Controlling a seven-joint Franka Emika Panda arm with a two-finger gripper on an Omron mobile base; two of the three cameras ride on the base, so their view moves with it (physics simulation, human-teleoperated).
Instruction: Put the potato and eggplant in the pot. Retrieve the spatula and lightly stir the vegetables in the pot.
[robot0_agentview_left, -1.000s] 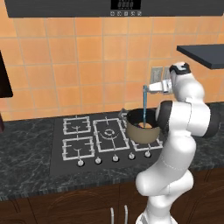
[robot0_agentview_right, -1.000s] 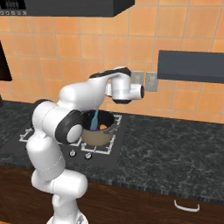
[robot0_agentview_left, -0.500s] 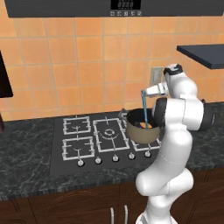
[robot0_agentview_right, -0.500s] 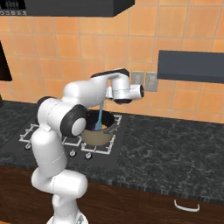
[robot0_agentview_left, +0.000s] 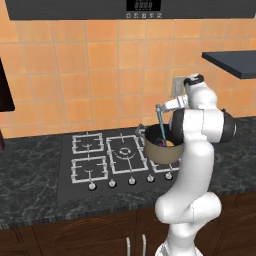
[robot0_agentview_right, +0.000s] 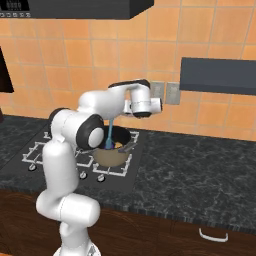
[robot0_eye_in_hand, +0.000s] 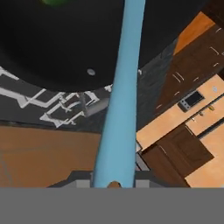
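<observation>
The tan-olive pot (robot0_agentview_left: 161, 154) stands on the right side of the hob, also pot (robot0_agentview_right: 111, 157). My gripper (robot0_agentview_left: 159, 107) hangs just above it, shut on the top of the light-blue spatula (robot0_agentview_left: 162, 125). The spatula's handle runs down into the pot and its head is hidden inside. An orange potato (robot0_agentview_left: 171, 144) and a purple eggplant (robot0_agentview_left: 160, 143) show over the rim. In the hand view the spatula (robot0_eye_in_hand: 120, 100) runs from my fingers toward the pot's dark inside (robot0_eye_in_hand: 57, 43). In the right base view the spatula (robot0_agentview_right: 109, 135) stands nearly upright behind my arm.
The black hob (robot0_agentview_left: 100, 157) has free burners left of the pot and knobs along its front. A dark shelf (robot0_agentview_left: 232, 62) juts from the tiled wall at upper right. Wall outlets (robot0_agentview_right: 166, 93) sit behind my hand. Dark stone counter (robot0_agentview_right: 200, 165) stretches right.
My hand has sunk a little and shifted over the pot. The spatula has swung from nearly upright to tilted in the left base view and moved sideways inside the pot.
</observation>
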